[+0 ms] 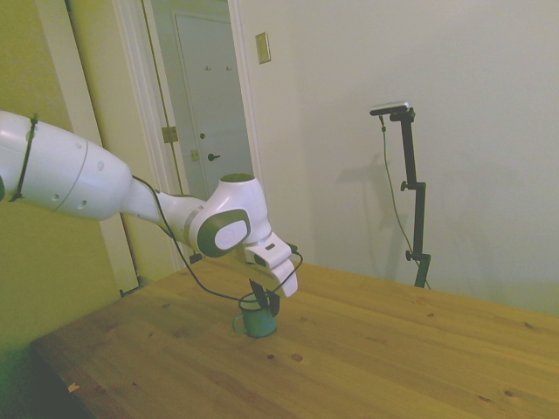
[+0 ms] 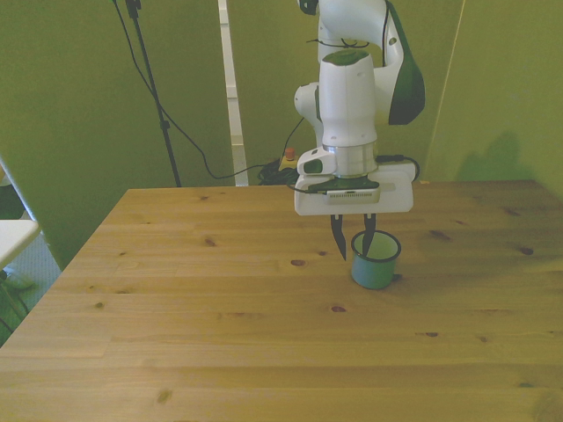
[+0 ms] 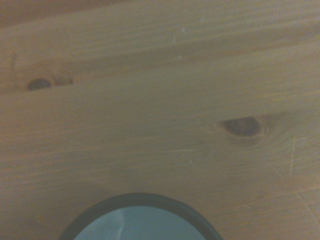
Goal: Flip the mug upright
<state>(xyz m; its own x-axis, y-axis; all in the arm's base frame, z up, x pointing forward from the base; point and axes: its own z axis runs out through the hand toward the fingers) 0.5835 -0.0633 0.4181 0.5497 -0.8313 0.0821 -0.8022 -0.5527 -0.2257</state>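
Front view: one mug (image 2: 376,260) stands on the table (image 2: 176,290), a bit right of the middle, w/ its opening up, so the flip looks done already, I think. The gripper (image 2: 354,236) is directly above its left rim. The fingers (image 2: 339,239) are apart; one hangs outside the wall on the front view's left, the other dips at the rim or just inside. Prob. this is the way to hold the wall, or to let it go; I cannot tell if they touch. Side view shows the handle at picture left. Count: 1 mug, 1 gripper, 2 fingers. Wrist view shows only the dark rim, the mug's pale teal inside and bare wood w/ knots.
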